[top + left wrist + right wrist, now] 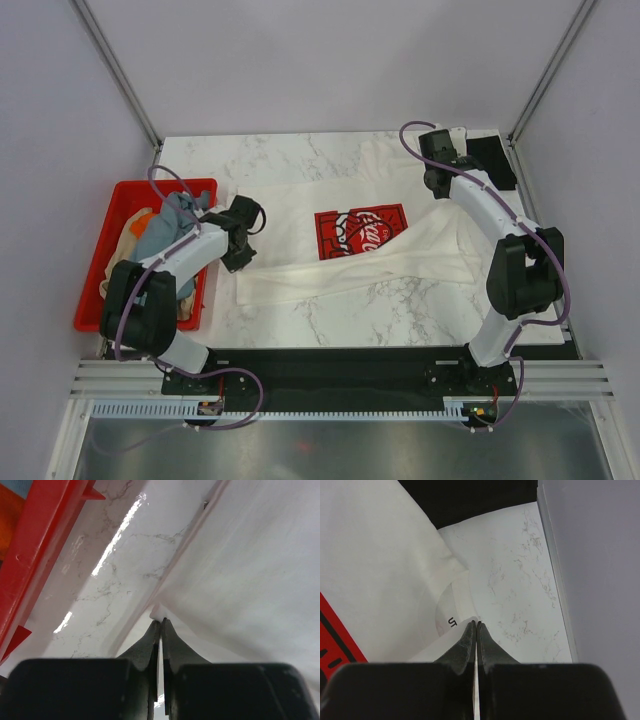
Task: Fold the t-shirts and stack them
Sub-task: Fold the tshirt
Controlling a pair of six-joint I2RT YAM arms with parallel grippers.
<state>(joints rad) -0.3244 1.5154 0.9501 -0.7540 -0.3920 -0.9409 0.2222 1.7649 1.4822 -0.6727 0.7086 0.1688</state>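
The cream-white t-shirt (400,255) with a red chest print (360,230) lies across the marble table, partly folded, with a long fold running from the left edge to the right. My left gripper (240,255) is shut on a corner of its left edge; in the left wrist view the closed gripper (161,621) pinches the white cloth (250,570). My right gripper (437,185) is shut on the shirt at the far right; in the right wrist view the gripper (476,623) pinches the collar of the shirt (385,570). A black t-shirt (492,158) lies at the far right corner.
A red plastic crate (120,195) stands at the table's left edge and holds grey-blue (165,230), orange (140,215) and tan (125,240) shirts. Its red wall (40,545) is close to my left gripper. The black shirt (470,500) lies just beyond the collar. Grey walls enclose the table.
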